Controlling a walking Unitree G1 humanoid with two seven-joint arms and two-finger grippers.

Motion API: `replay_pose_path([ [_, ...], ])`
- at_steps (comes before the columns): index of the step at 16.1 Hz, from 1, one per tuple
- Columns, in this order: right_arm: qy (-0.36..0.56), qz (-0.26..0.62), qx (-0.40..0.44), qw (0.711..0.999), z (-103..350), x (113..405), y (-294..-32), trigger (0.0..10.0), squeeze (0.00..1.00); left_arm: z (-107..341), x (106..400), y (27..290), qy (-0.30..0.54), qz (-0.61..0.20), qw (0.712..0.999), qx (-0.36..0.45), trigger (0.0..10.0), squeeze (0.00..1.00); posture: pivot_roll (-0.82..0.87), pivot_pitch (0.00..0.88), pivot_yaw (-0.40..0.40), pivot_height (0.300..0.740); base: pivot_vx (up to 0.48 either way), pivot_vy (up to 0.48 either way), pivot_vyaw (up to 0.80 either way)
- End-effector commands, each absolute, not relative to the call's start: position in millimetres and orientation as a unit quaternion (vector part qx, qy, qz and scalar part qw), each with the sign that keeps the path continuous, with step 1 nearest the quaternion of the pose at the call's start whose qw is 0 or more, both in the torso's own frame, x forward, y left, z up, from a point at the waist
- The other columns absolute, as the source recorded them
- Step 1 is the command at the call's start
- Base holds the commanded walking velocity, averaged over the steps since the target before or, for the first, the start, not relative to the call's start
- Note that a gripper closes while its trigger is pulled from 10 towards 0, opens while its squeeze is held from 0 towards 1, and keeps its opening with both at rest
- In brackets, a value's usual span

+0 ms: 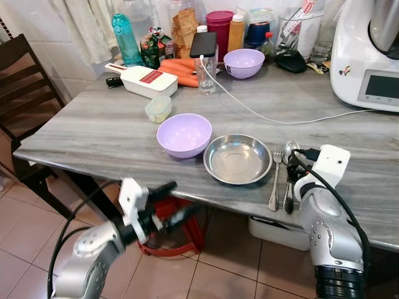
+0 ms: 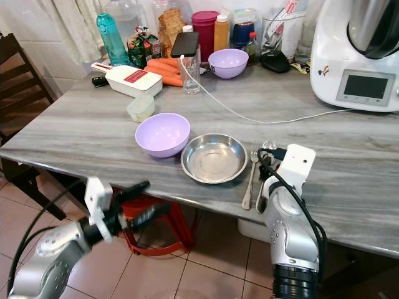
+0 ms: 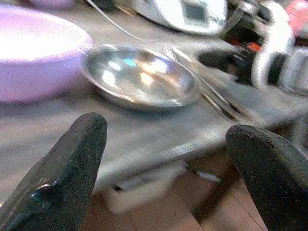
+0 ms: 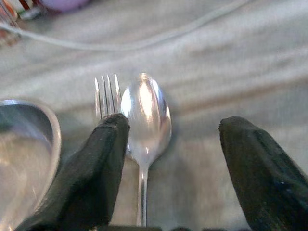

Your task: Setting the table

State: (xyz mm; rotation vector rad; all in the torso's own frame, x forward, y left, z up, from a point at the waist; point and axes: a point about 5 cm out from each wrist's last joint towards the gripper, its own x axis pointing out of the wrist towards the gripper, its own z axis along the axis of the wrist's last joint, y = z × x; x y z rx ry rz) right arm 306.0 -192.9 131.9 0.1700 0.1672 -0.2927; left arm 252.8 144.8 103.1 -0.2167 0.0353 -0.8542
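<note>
A steel dish (image 1: 237,159) lies near the table's front edge, with a purple bowl (image 1: 184,134) touching its left side. A fork (image 1: 275,180) and a spoon (image 1: 288,174) lie side by side just right of the dish. My right gripper (image 1: 294,163) hovers low over the spoon's handle, open. In the right wrist view the spoon (image 4: 146,113) lies between the fingers, close to one of them, and the fork (image 4: 107,94) is partly hidden behind that finger. My left gripper (image 1: 186,198) is open and empty, in front of the table edge, pointing toward the dish (image 3: 139,74).
At the back stand a second purple bowl (image 1: 244,62), a glass (image 1: 206,75) with a phone (image 1: 203,45) propped on it, bottles, carrots (image 1: 181,70) and a white slicer (image 1: 140,80). A white kitchen machine (image 1: 368,56) is back right, the phone's cable crossing the table. A chair (image 1: 25,81) is at left; a red stool (image 1: 177,230) is underneath.
</note>
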Motion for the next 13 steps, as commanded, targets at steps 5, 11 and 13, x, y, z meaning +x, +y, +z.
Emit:
replay_pose_path([
  [5, -0.035, -0.091, -0.022, 0.995, 161.0, 288.4, -194.3, 10.0, 1.00, 120.9, 277.3, 166.8, -0.053, -0.204, 0.976, -0.054, 10.0, 0.00, -0.13, 0.051, 0.098, 0.740, 0.000, 0.000, 0.00],
  [11, -0.061, -0.074, -0.078, 0.992, 154.1, 255.2, -204.8, 10.0, 1.00, 100.0, 263.1, 178.2, -0.017, -0.059, 0.998, 0.008, 10.0, 0.00, -0.11, 0.038, 0.099, 0.740, 0.000, 0.000, 0.00],
  [13, -0.057, -0.069, -0.079, 0.993, 147.8, 244.7, -203.6, 10.0, 1.00, 94.7, 256.6, 187.8, -0.006, -0.033, 0.999, 0.019, 10.0, 0.00, -0.11, 0.033, 0.095, 0.740, 0.000, 0.000, 0.00],
])
